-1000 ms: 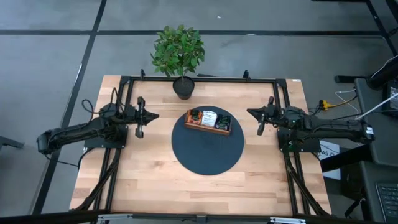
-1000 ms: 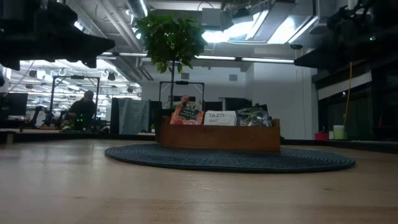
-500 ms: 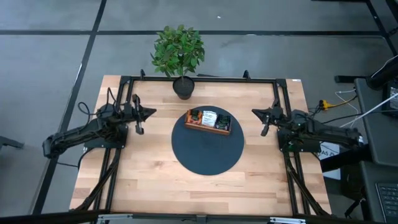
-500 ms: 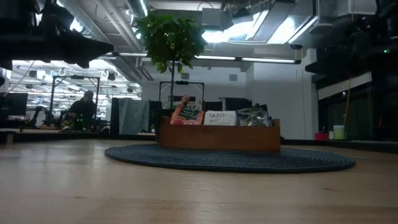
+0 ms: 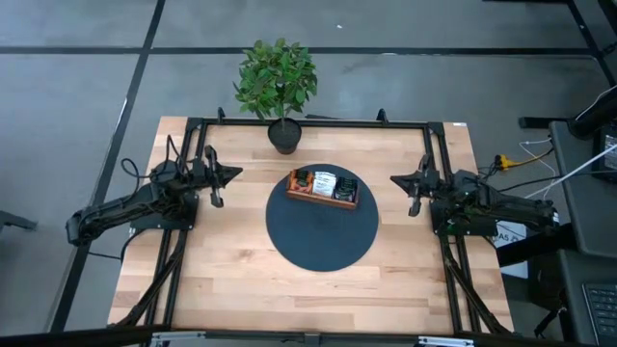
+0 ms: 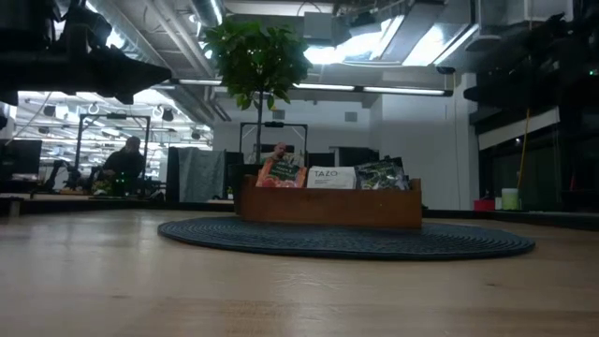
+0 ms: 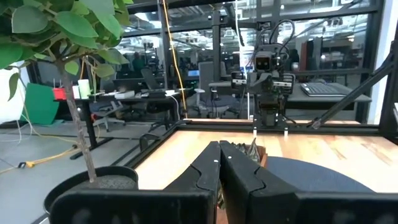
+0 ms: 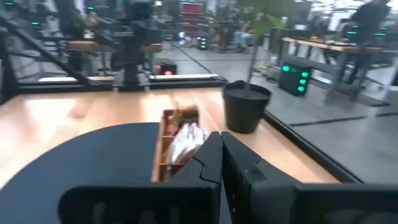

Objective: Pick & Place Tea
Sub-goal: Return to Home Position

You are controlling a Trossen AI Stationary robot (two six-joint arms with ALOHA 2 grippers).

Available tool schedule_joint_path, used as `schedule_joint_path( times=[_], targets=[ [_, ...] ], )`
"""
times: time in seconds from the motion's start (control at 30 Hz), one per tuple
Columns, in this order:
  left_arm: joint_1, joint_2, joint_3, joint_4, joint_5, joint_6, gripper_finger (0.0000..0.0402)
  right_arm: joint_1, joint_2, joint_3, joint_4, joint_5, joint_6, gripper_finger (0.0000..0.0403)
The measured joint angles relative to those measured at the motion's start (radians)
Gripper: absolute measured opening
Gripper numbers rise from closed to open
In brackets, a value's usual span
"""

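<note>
Closing step, as judged: the tea point(image 5: 324, 183) stands sorted in the wooden tray point(image 6: 328, 208) on the far part of the round mat point(image 5: 321, 236), toward the counter's point(image 5: 231, 270) far edge near the potted plant point(image 5: 277, 77), with no sachet showing outside it. The left pincer point(image 5: 231, 174) near the left edge and the right pincer point(image 5: 397, 178) near the right edge hang with fingers pressed together on nothing — what remains probably calls only for folding each arm to rest. The sachets stand on edge, faces toward the near edge — a row whose long axis follows the tray, roughly parallel to the far edge, slightly skewed.
</note>
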Motion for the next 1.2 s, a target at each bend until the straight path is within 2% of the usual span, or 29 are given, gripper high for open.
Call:
schedule_joint_path(
  times=[0.07,0.17,0.23,0.3,0.5,0.6,0.87,1.2],
  targets=[
    [-0.001,0.0,0.0,0.004,0.001,-0.002,0.0007,0.0,0.001,-0.008,0.012,-0.035,0.007,0.0009],
    [-0.007,0.0,0.0,0.004,0.001,-0.007,0.0004,0.0,0.001,-0.074,0.123,-0.103,0.0,0.0009],
    [-0.013,0.0,0.0,0.004,0.002,-0.021,0.0003,0.0,0.004,-0.083,0.149,-0.114,-0.03,0.0009],
    [-0.022,0.0,0.0,0.004,0.002,-0.041,0.0002,0.0,0.003,-0.075,0.153,-0.1,-0.059,0.0009],
    [-0.038,0.0,0.0,0.001,0.002,-0.064,0.001,-0.001,0.005,-0.077,0.158,0.035,-0.075,0.001],
    [-0.038,0.0,0.0,0.004,0.002,-0.064,0.0012,-0.001,0.004,-0.077,0.159,0.035,-0.069,0.001],
    [-0.038,0.0,0.0,0.004,0.002,-0.063,0.0008,-0.001,0.004,-0.077,0.159,0.035,0.079,0.001],
    [-0.038,0.0,0.0,0.004,0.002,-0.063,0.0011,-0.001,0.005,-0.077,0.159,0.035,0.079,0.001]
  ],
)
